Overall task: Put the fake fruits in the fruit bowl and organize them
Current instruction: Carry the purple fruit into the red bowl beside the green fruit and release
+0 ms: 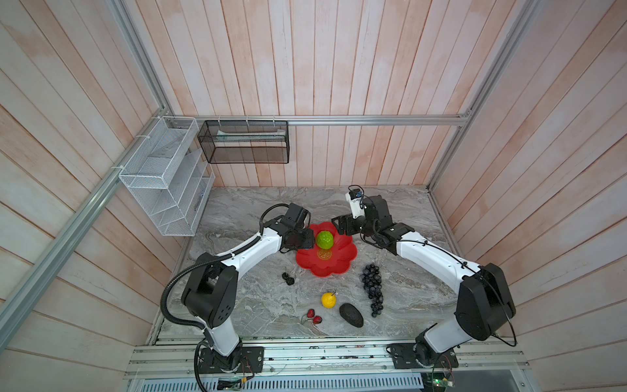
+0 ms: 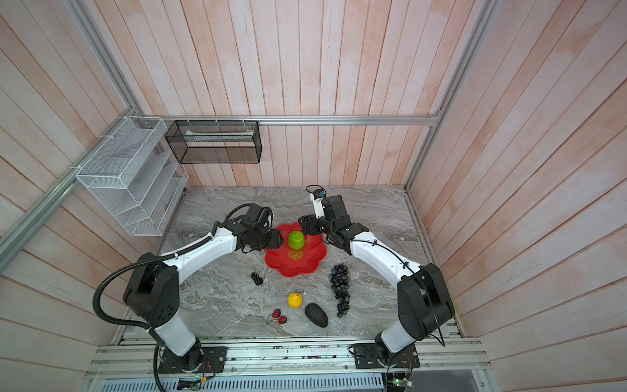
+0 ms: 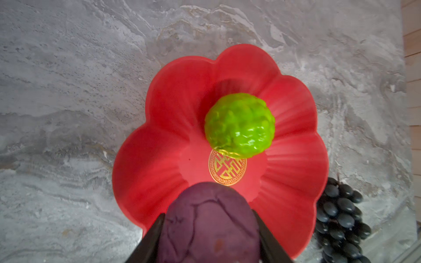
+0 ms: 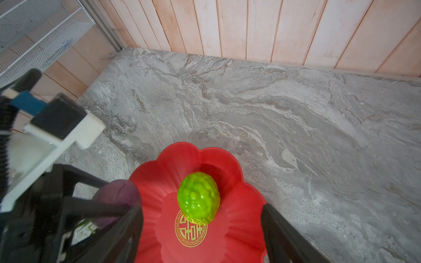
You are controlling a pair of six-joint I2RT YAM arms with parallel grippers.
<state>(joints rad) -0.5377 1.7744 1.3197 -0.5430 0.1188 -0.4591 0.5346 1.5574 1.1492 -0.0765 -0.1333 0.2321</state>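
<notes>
Bowl (image 1: 339, 268): red, sat mid-table (image 1: 237, 298).
Green ball (image 1: 324, 239): lay in the bowl at 12 o'clock of the gold emblem (image 3: 227, 168), covering its edge.
Left jaws: clamped on the purple fruit (image 3: 209, 225), held over the bowl's 10 o'clock rim.
Right jaws: stood apart and empty above the bowl's 1 o'clock rim.
Grapes (image 1: 373, 288): on the table, 4 o'clock of the bowl.
Berries (image 1: 288, 278): near the bowl at 8 o'clock.
Lemon (image 1: 328, 300): 6 o'clock.
Avocado (image 1: 351, 315): 5 o'clock.
Strawberries (image 1: 314, 316): 6 o'clock, farthest out.
</notes>
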